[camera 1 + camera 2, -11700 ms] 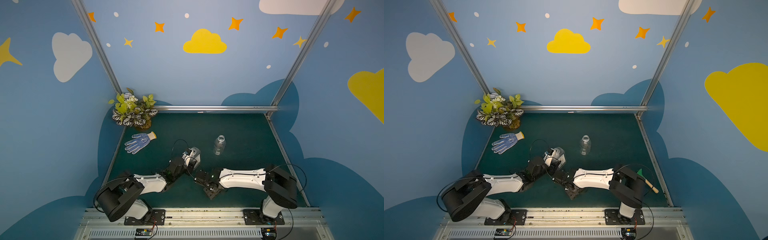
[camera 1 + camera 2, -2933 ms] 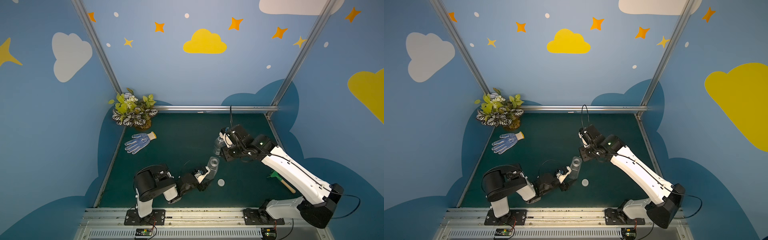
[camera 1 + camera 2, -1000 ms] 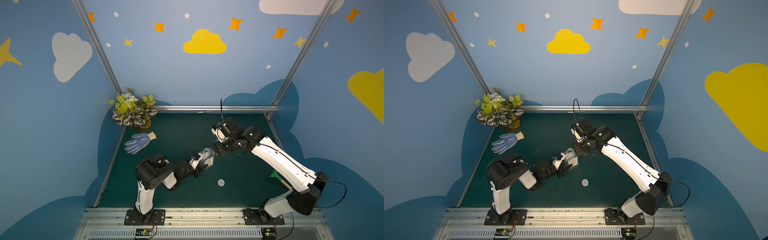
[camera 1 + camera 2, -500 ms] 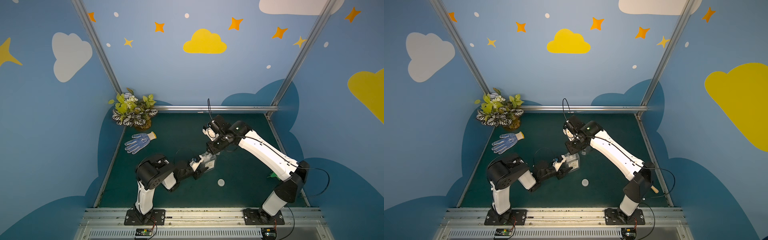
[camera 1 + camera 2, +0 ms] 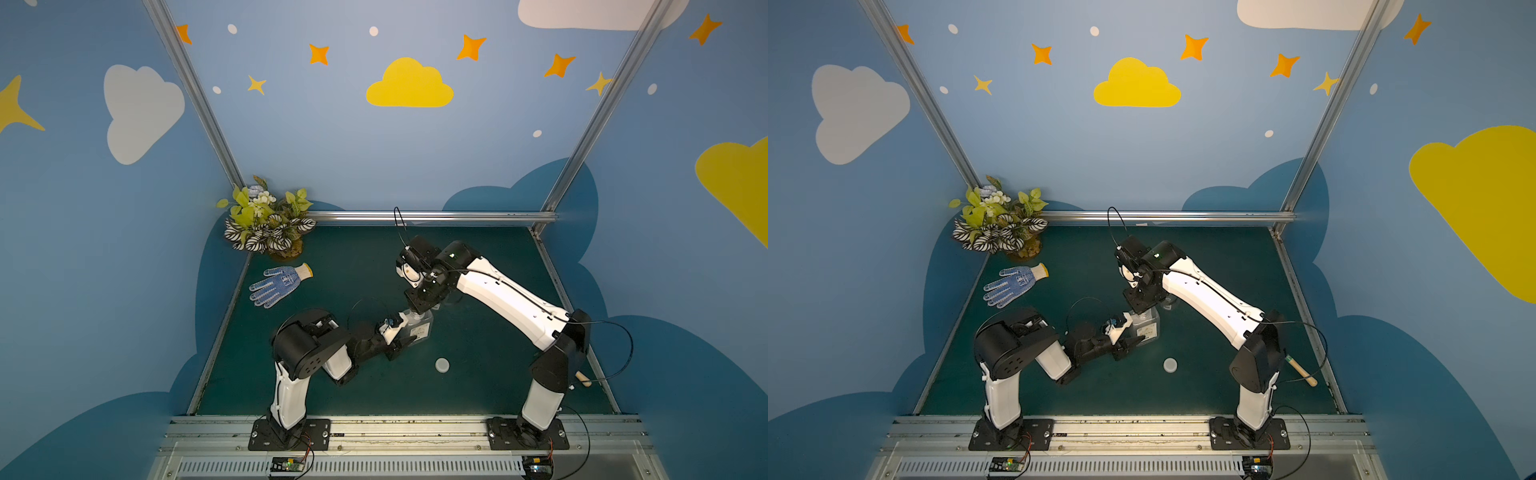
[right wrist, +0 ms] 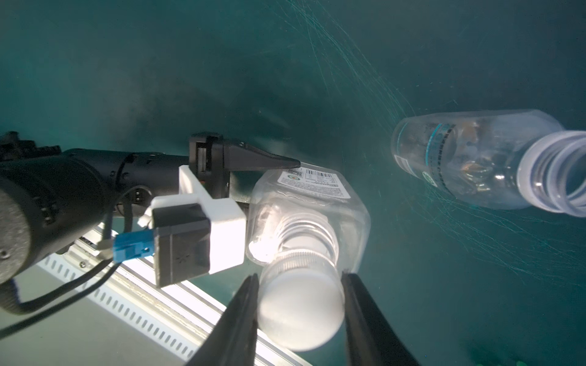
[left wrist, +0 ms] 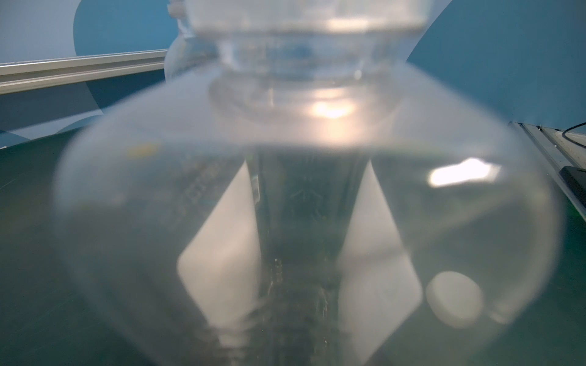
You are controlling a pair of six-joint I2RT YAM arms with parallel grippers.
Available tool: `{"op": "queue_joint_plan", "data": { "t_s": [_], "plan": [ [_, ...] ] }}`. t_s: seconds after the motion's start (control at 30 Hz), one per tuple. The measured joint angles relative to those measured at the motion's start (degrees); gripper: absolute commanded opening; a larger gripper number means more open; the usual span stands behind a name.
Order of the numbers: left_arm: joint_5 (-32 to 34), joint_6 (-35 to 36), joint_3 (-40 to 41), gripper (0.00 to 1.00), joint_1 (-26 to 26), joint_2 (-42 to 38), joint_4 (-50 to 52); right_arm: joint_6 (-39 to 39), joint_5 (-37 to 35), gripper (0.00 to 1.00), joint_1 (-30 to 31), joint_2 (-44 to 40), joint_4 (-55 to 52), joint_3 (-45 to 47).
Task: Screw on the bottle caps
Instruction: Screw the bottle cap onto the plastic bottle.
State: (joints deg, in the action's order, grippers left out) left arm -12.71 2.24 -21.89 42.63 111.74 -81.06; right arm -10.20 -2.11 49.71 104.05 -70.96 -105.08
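My left gripper [image 5: 409, 332] is shut on the clear rectangular bottle [image 5: 422, 330], which stands upright on the green mat. In the right wrist view one black finger [image 6: 263, 162] lies along its labelled side. My right gripper [image 6: 301, 317] hangs straight above it, shut on a white bottle cap [image 6: 301, 304] that sits at the top of the bottle's neck. Bare threads [image 6: 306, 234] show beneath the cap. A second bottle cap [image 5: 442, 365] lies loose on the mat, right of the bottle. The round bottle [image 6: 475, 158] stands uncapped just beyond, mostly hidden behind my right arm in both top views.
A blue-dotted work glove [image 5: 280, 284] lies at the left edge of the mat, and a potted plant [image 5: 266, 226] fills the back left corner. A wooden-handled tool [image 5: 1302, 372] lies by the right edge behind my right arm. A metal rail [image 5: 395, 432] runs along the front.
My right arm has swung left and forward from beside the round bottle, bringing the cap over the rectangular bottle's neck. The left gripper has kept hold of that bottle and set it more upright.
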Motion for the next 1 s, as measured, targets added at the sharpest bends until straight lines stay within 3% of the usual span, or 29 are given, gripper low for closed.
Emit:
{"op": "queue_joint_plan", "data": {
  "t_s": [0.57,1.0],
  "plan": [
    [0.39,1.20,0.04,0.34,0.50,0.00,0.00,0.00,-3.17,0.30,1.42,2.78,-1.18,-0.13],
    [0.48,1.14,0.04,0.24,0.50,0.00,0.00,-0.07,-5.90,0.30,2.95,2.69,-0.33,0.63]
  ]
}}
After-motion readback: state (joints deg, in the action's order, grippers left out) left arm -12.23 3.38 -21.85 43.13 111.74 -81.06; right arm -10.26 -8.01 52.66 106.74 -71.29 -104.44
